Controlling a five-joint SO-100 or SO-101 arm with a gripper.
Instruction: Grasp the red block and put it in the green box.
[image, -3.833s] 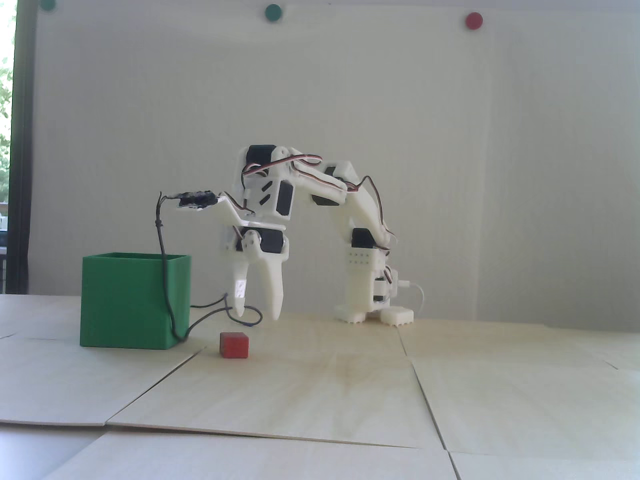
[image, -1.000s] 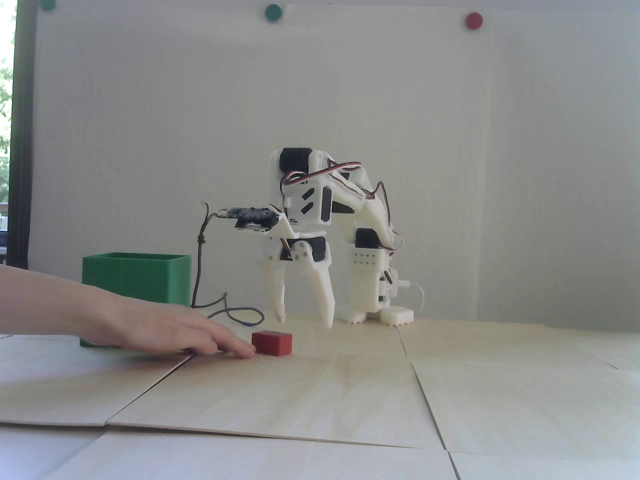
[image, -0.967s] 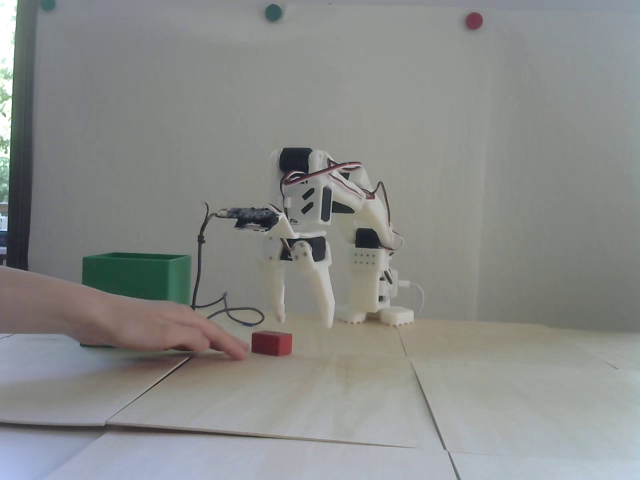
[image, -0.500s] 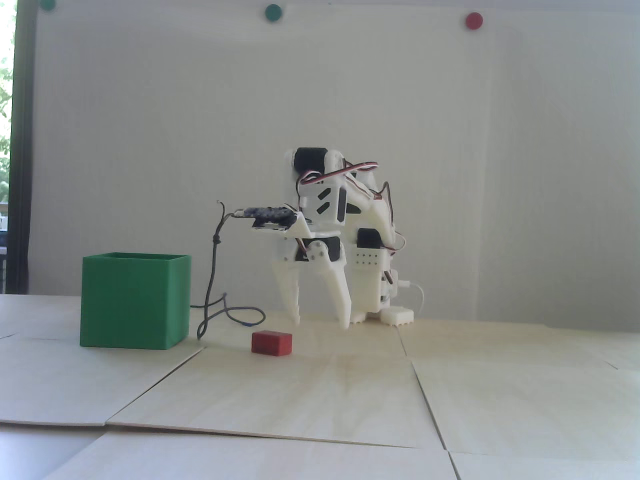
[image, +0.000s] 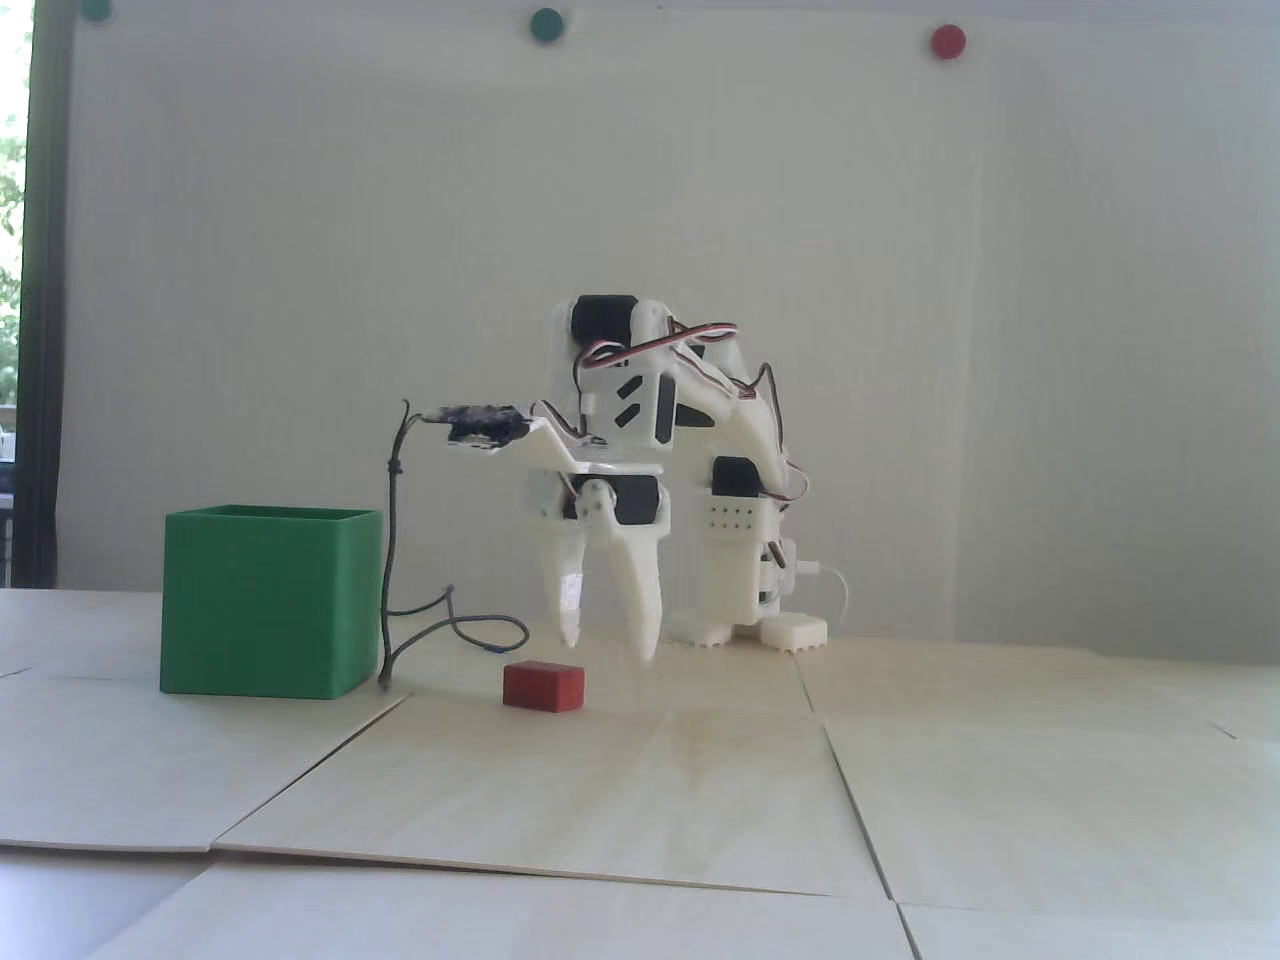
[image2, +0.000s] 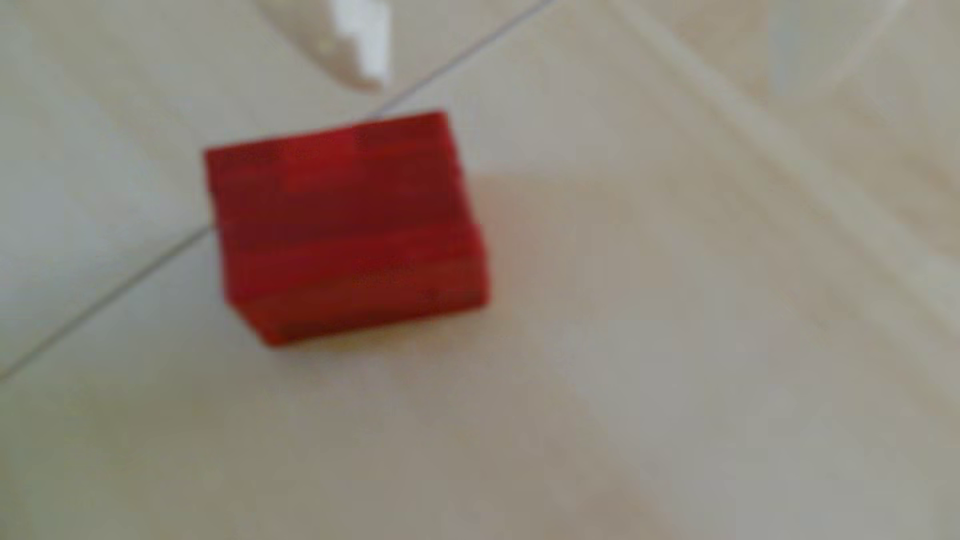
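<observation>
The red block (image: 543, 687) lies on the pale wooden table, to the right of the green box (image: 270, 605) and apart from it. My gripper (image: 608, 648) hangs open, fingers pointing down, just above the table and slightly right of and behind the block, touching nothing. In the wrist view the red block (image2: 343, 228) is large and blurred at centre left. One white fingertip (image2: 363, 52) shows just beyond the block's far edge. Nothing is between the fingers.
A dark camera cable (image: 392, 560) hangs from the wrist beside the box's right wall and loops on the table (image: 480, 630). The arm's white base (image: 745, 600) stands behind. Seams (image: 845, 790) run between the table panels. Round dots (image: 947, 40) mark the wall.
The person's hand that touched the block has withdrawn out of view. The block stays where it was left. My gripper swung right, then back left toward the block, and its fingers have narrowed.
</observation>
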